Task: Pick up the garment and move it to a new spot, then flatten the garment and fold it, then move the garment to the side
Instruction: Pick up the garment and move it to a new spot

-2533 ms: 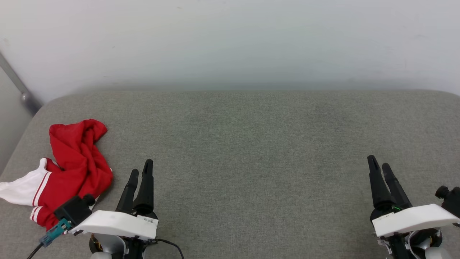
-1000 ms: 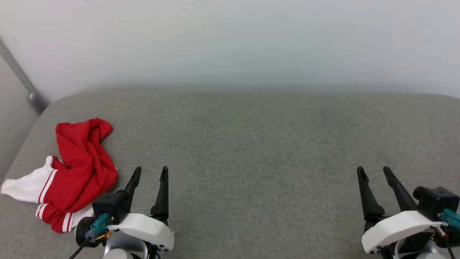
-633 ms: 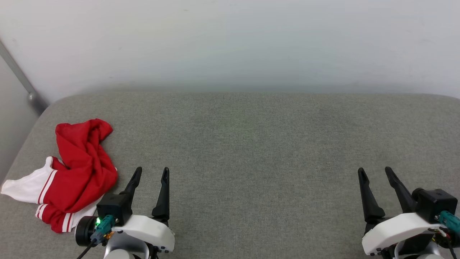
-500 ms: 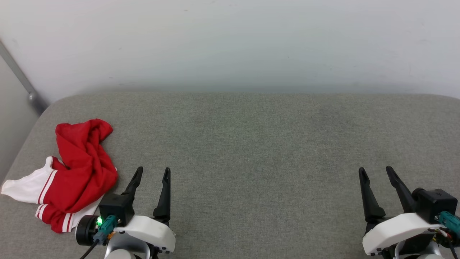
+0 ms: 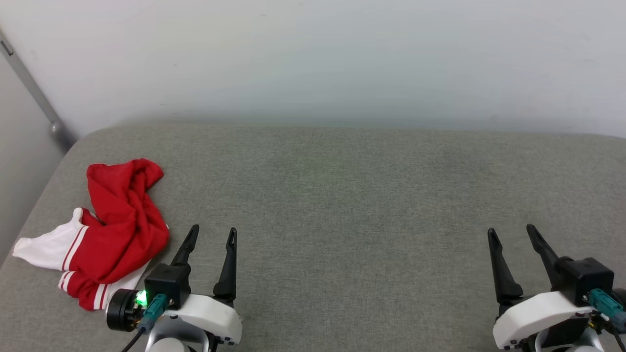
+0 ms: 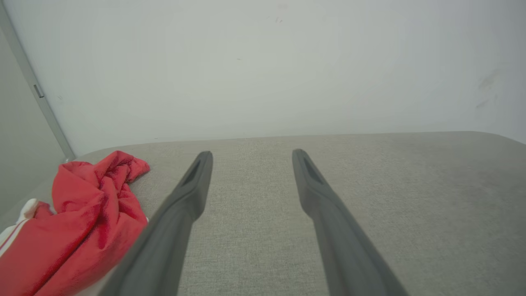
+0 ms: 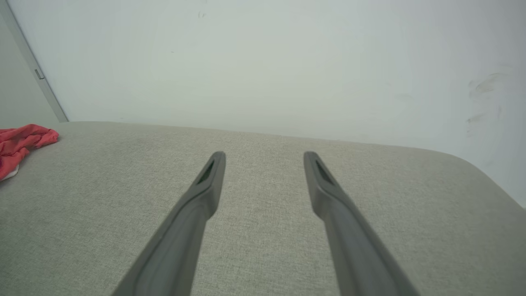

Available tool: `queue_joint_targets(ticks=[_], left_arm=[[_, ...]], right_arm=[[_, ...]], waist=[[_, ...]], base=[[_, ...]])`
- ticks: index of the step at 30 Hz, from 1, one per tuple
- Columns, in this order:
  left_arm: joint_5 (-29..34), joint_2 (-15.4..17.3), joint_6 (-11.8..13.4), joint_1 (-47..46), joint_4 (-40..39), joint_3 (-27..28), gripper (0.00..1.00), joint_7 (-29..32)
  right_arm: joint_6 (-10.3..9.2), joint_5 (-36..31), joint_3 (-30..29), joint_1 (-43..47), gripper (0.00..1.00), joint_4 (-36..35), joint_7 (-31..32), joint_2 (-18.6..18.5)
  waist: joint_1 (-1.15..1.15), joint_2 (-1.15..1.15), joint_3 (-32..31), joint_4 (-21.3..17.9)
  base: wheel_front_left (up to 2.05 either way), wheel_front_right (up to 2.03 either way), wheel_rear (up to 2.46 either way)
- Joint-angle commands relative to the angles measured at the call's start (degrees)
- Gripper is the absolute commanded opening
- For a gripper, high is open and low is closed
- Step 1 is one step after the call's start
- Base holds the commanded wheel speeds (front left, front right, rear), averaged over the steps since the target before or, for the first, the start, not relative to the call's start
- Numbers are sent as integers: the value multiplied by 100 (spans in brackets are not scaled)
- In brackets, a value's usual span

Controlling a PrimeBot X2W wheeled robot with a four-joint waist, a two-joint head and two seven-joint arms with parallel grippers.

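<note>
Head view: the red jersey is lying crumpled at the grey cushion's left end, just beside the left gripper. That one and the right gripper are both gaping wide, holding nothing. Left wrist view: jersey's sitting left of the fingers. Right wrist view: it's peeking in at far left.

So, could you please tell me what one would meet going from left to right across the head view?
crumpled red and white garment → left gripper, open → bare stretch of grey surface → right gripper, open
</note>
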Motion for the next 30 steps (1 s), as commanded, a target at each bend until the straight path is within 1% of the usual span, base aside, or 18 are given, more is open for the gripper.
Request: queue_joint_targets(ticks=[1,7,13,18,22,26,30], left_arm=[[95,-14,36,-74,13,4,100,-41],[71,-53,90,-108,97,82,100,-59],[-60,-54,182,-101,156,295,100,-58],[-146,9,185,-115,212,460,100,-59],[-173,42,205,-98,224,542,100,-59],[-193,50,233,-71,220,583,100,-59],[-203,57,225,-63,200,597,100,-59]], right_arm=[[-1,-127,0,64,100,-35,-33,11],[-1,-309,54,-20,100,-46,-32,12],[-1,-254,194,-52,100,-19,-32,12],[-1,-190,332,-131,100,21,-70,12],[-1,-145,427,-194,100,47,-103,9],[-1,-109,496,-246,100,69,-133,9],[-1,-85,526,-252,100,62,-143,9]], waist=[[0,0,-1,61],[0,0,12,432],[0,0,43,1007],[0,0,96,1497],[0,0,126,1818],[0,0,144,2053],[0,0,160,2187]], base=[[0,0,0],[0,0,0],[0,0,0],[0,0,0],[0,0,0],[0,0,0],[0,0,0]])
